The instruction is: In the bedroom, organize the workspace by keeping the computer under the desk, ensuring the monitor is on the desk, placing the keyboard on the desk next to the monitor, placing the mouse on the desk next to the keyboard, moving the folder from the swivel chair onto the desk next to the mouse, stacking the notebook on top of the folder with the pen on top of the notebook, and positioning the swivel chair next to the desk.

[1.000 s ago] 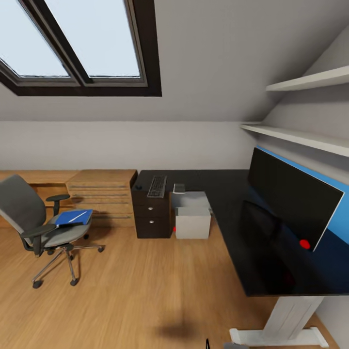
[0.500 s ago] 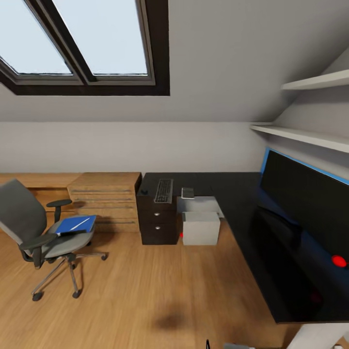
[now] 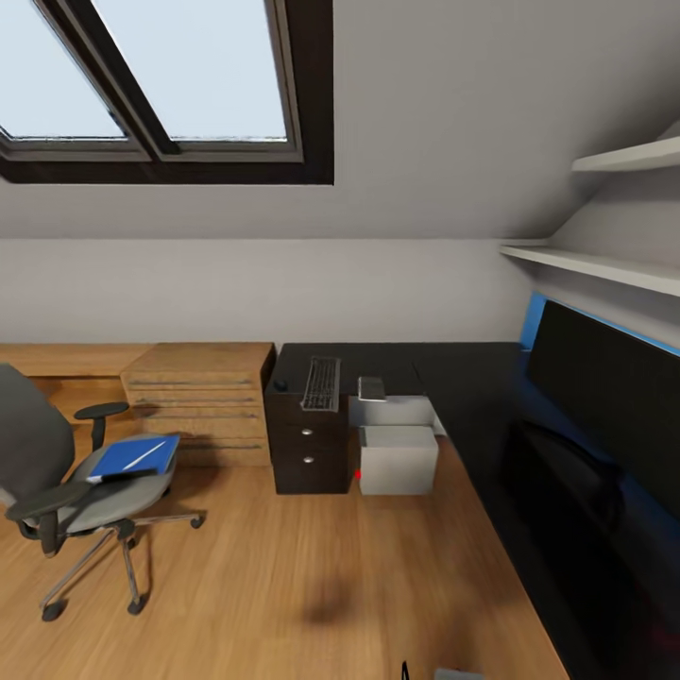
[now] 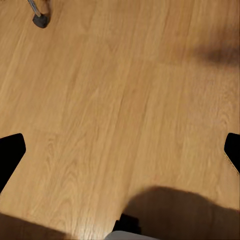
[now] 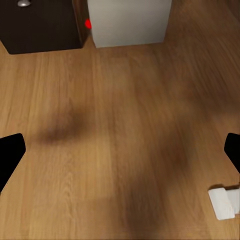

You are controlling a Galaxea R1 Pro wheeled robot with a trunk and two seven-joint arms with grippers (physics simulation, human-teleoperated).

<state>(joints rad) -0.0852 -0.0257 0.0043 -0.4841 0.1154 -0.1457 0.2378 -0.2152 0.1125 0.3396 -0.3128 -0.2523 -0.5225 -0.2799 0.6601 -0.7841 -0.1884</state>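
Note:
The grey swivel chair [image 3: 57, 472] stands on the wood floor at the left, apart from the desk. On its seat lies the blue folder [image 3: 132, 456] with the white pen [image 3: 144, 454] across it. The black L-shaped desk [image 3: 463, 378] carries the keyboard [image 3: 321, 382], the small black mouse [image 3: 280, 384] left of it, and a flat grey notebook [image 3: 371, 387] right of it. The monitor [image 3: 604, 397] stands on the desk's right wing. The grey computer [image 3: 398, 458] [image 5: 130, 22] sits under the desk. My left gripper [image 4: 120, 155] and right gripper [image 5: 120, 155] hang open over bare floor.
A light wood chest [image 3: 198, 401] stands left of the desk's dark drawers [image 3: 307, 453]. Two white shelves [image 3: 604, 264] run along the right wall under the sloped ceiling with its skylight [image 3: 170, 85]. A chair castor [image 4: 41, 20] and the desk's white foot [image 5: 225, 202] lie near my grippers.
The whole picture has shifted: the camera has moved closer and turned left, so the monitor slides toward the right edge. No thing has moved; both grippers stay open.

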